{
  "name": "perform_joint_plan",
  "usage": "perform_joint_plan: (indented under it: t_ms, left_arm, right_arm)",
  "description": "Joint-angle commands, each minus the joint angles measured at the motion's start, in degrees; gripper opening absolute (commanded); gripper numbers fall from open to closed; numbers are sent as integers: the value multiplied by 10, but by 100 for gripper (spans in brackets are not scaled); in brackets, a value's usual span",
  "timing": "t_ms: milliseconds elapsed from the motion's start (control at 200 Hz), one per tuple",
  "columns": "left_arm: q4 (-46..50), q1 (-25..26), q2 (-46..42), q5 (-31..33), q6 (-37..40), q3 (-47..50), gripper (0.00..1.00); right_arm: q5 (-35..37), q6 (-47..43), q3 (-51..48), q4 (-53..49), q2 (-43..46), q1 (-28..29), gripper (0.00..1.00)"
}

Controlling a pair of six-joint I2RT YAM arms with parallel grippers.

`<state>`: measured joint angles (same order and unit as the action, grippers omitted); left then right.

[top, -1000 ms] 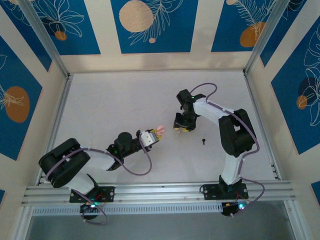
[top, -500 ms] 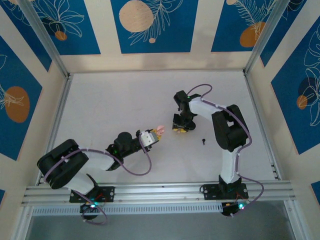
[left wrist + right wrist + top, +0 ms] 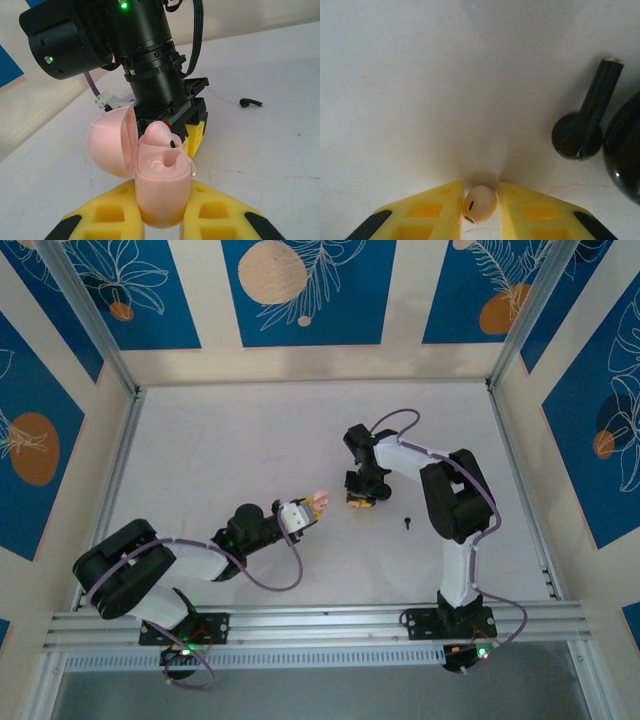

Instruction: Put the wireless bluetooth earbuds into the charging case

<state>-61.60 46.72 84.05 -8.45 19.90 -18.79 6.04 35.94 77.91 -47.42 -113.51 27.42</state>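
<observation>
Pale grey desk (image 3: 230, 450), boxed in by blue-and-cream leaf-print walls (image 3: 300, 290). Left gripper (image 3: 161, 200) pinches the small glossy pink egg-shaped charging case (image 3: 161, 172) low on its body, lid hinged open toward frame left. Right gripper (image 3: 481, 190) stands tips-down just to the right of the case, fingers close together on a tiny cream rounded piece with a dark slit (image 3: 480, 204); cannot tell what it is. Tiny black stemmed earbud (image 3: 250, 103) lies loose on the desk, upper right of the left wrist view, apart from both grippers.

Judged: earbud feather-light, hard, slick, likely to skitter. Best taken across the stem, gently.

Top view gives the spacing of case, gripper and earbud. Left wrist view gives the open socket. Right wrist view gives the stem close up, pointing upper right.
</observation>
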Motion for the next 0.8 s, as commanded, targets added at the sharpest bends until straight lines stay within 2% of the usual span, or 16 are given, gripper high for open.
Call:
perform_joint_plan:
  t_ms: [0, 160, 310, 625, 795]
  left_arm:
    - [0, -4, -12, 2, 3, -4, 15]
    - [4, -4, -10, 0, 3, -5, 15]
    - [3, -5, 3, -3, -2, -11, 15]
    - [22, -5, 44, -29, -52, -42, 15]
    - [-38, -5, 78, -44, -88, -50, 15]
  right_arm:
    - [10, -6, 6, 0, -7, -1, 23]
    - [5, -11, -15, 34, 14, 0, 21]
    - [8, -22, -59, 91, 69, 2, 19]
    - [73, -87, -160, 181, 226, 29, 18]
    - [88, -123, -221, 241, 324, 51, 18]
